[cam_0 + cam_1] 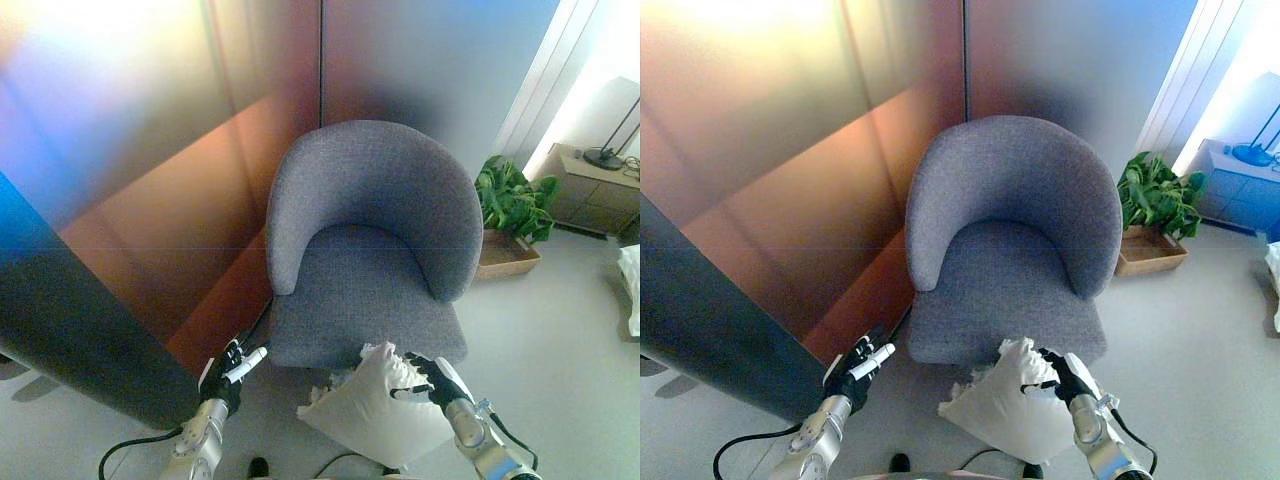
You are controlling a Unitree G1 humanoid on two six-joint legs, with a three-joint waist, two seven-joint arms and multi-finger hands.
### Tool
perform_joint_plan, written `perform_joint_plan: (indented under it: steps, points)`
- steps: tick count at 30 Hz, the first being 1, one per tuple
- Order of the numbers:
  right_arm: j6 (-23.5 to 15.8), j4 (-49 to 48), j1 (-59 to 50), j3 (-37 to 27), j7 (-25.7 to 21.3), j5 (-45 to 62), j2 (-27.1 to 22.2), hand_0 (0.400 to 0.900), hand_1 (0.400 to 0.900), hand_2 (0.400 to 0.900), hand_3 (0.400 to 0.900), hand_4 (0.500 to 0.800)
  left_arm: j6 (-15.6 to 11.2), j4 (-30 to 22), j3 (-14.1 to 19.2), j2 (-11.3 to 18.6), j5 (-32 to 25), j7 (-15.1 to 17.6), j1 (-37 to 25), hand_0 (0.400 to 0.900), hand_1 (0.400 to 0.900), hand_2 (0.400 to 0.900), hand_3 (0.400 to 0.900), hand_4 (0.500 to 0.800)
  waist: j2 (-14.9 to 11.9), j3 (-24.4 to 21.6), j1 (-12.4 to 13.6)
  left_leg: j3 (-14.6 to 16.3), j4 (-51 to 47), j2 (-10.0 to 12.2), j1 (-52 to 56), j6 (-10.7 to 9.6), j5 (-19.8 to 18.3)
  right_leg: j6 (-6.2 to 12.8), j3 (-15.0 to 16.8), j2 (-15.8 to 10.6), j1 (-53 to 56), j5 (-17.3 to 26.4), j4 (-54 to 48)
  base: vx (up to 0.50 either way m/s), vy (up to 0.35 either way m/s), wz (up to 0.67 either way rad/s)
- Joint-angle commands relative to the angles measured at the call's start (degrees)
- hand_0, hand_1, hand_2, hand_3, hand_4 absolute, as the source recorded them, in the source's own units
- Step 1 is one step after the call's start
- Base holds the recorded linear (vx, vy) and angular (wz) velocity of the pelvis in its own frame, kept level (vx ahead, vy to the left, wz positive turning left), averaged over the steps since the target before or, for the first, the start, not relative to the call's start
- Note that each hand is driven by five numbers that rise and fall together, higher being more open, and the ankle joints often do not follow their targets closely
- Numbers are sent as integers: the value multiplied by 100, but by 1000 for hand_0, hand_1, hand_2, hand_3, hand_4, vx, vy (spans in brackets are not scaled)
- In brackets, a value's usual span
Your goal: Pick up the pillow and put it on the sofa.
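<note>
Left eye view, right robot hand (432,378) open at white pillow (375,410), left robot hand (233,368) loosely open, empty.

the pillow (375,410) was plain white. the armchair (370,240) was grey, speckled fabric. the plant (515,200) was green, in a tan wooden box (505,258). both hands, left (232,372) and right (430,378), were black with white tips.

The pillow (375,405) is just before the sofa (370,250); a potted plant (513,205) stands to its right.
</note>
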Motion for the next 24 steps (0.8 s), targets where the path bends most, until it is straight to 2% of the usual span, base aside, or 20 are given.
perform_joint_plan:
  steps: [1, 7, 15, 20, 24]
  points:
    - [-213, 13, -727, 38, -459, -348, -230, 900, 900, 900, 900, 800, -673, -365, -36, 161, 39, -104, -479, 900, 900, 900, 900, 800, -175, -19, 184, -106, 23, 1, 210, 137, -276, 291, -147, -480, 77, 60, 19, 39, -1, 1]
    - [-196, 482, -888, 120, -626, -499, -252, 900, 900, 900, 900, 800, -606, -338, -115, 207, 61, -149, -411, 900, 900, 900, 900, 800, -143, 32, 272, -153, 23, 17, 237, 145, -267, 290, -135, -495, 97, 55, 29, 57, 4, 5]
    - [-190, 859, -1364, 379, -929, -411, -284, 900, 900, 900, 900, 800, -727, -262, -341, 226, -57, -149, -594, 900, 900, 900, 900, 800, -61, 252, 350, -253, 23, -19, 42, 157, -254, 279, -96, -490, -129, 78, 62, -27, 11, 4]
    - [-148, 1067, -1720, 501, -1004, -312, -333, 900, 900, 900, 900, 800, -823, -306, -456, 239, -151, -129, -800, 900, 900, 900, 900, 800, -32, 523, 365, -330, 63, -45, -136, 153, -239, 264, -48, -496, -306, 92, 105, -81, 1, 2]
    - [-280, 1502, -2180, 587, -1077, -186, -403, 900, 900, 900, 900, 800, -915, -306, -565, 274, -299, -79, -1074, 900, 900, 900, 900, 800, 44, 801, 390, -388, 131, -78, -333, 160, -241, 246, 2, -514, -514, 96, 175, -138, 19, -1]
